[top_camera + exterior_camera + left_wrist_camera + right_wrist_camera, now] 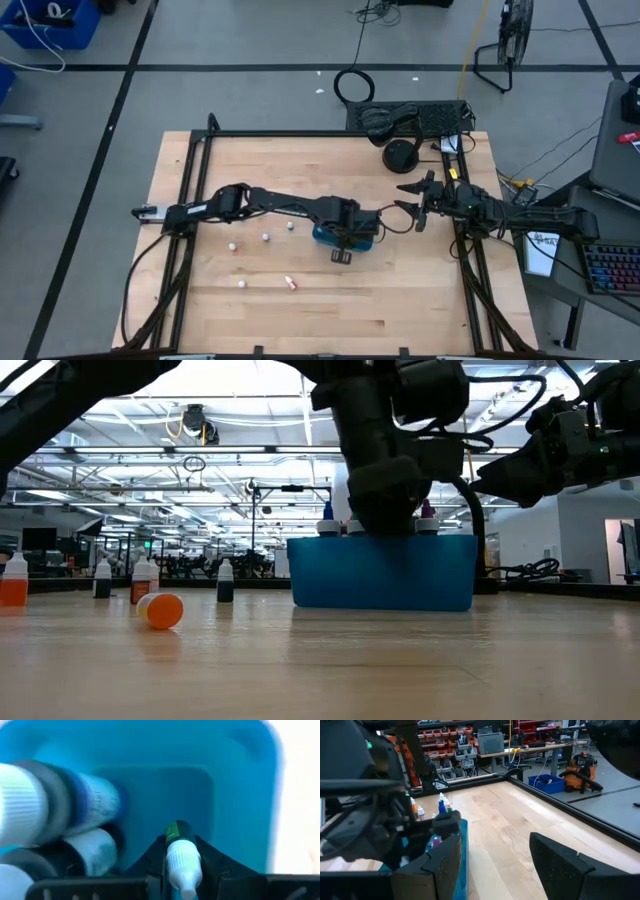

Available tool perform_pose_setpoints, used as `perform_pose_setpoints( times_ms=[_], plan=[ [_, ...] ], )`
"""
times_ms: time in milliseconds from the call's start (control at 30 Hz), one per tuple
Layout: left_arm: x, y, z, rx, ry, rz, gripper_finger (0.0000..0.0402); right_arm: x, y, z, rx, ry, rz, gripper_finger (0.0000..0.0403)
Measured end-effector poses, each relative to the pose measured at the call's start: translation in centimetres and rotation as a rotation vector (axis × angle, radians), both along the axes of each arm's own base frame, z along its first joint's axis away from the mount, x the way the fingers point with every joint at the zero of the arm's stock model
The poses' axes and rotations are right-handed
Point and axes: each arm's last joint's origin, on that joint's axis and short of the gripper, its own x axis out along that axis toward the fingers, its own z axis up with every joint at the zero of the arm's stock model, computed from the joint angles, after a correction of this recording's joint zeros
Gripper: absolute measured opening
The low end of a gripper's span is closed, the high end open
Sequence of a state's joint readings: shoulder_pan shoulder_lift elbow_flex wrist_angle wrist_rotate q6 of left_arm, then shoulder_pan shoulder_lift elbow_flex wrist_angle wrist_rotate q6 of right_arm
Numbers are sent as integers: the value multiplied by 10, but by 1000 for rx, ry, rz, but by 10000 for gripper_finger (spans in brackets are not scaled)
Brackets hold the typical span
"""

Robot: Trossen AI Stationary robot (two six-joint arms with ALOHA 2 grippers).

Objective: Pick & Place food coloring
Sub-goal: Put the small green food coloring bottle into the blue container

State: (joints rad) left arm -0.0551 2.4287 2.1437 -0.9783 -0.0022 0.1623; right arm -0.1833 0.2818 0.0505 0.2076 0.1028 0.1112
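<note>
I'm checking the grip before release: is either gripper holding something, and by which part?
The left gripper, over the teal box, is shut on a green food coloring bottle, pinched at its sides below the white cap. The right gripper is open and holds nothing.

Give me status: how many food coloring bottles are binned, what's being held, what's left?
Done: at least two bottles already lie in the teal box.
In hand: the left gripper, shut on a green-labelled bottle, is lowering it into the box.
Left: at least five upright bottles and one orange bottle on its side remain on the table.
The right gripper waits open beside the box.
</note>
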Motion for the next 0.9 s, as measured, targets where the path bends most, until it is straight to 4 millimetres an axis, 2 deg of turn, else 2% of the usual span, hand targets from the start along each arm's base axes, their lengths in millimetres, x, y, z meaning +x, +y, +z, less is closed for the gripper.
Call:
perform_pose_setpoints(
  times_ms=[200, 600, 800, 900],
  plan=[
    [0, 5, -5, 7, 19, 19, 63, 0, 0, 0, 0, 1, 0, 224],
    [0, -1, -5, -22, 21, 1, 63, 0, 0, 0, 0, 2, 0, 224],
    [-1, -7, -6, -1, 22, -12, 125, 0, 0, 0, 0, 2, 0, 224],
    [-1, -8, -6, 4, 23, -28, 138, 0, 0, 0, 0, 2, 0, 224]
  ],
)
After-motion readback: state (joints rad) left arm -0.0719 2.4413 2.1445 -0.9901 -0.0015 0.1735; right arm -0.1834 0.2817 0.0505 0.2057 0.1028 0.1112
